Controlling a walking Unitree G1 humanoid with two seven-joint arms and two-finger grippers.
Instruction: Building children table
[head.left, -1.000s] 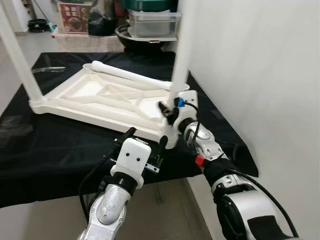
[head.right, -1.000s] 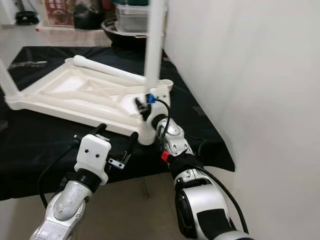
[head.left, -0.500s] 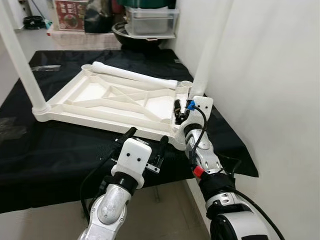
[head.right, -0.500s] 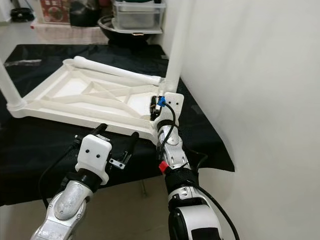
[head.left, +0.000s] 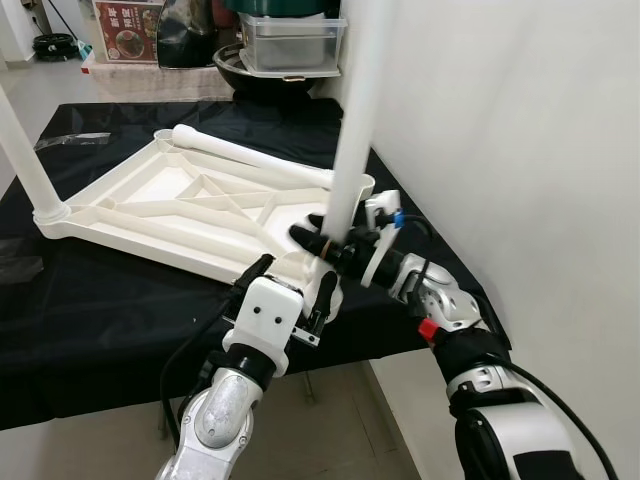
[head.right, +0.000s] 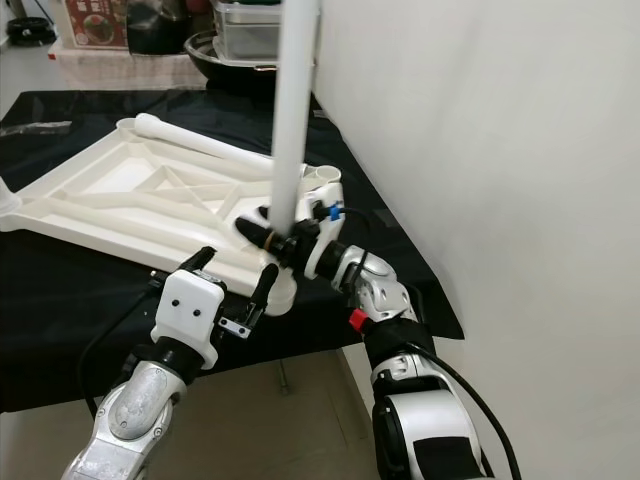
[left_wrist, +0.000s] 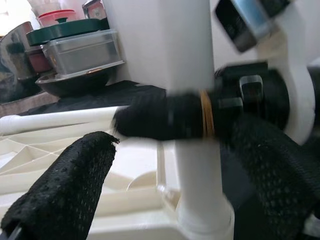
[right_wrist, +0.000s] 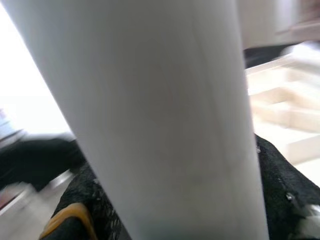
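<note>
On the worktop (head.left: 120, 300), draped in black cloth, we see the white children's tabletop (head.left: 190, 205) lying upside down, its ribbed underside facing up. Our right gripper (head.left: 322, 238) has its jaws clamped around the lower part of an upright white leg (head.left: 355, 120) that stands in the corner socket at the tabletop's near right corner, at about 4 o'clock from the tabletop's centre. Our left gripper (head.left: 296, 283) hovers just in front of that same corner, at 8 o'clock from the leg's foot, its jaws spread wide and holding nothing. A second leg (head.left: 25, 150) stands upright in the corner at 9 o'clock, and a loose leg (head.left: 250, 155) lies along the far edge at 12 o'clock. Beyond the worktop sits a clear lidded container (head.left: 290, 45).
</note>
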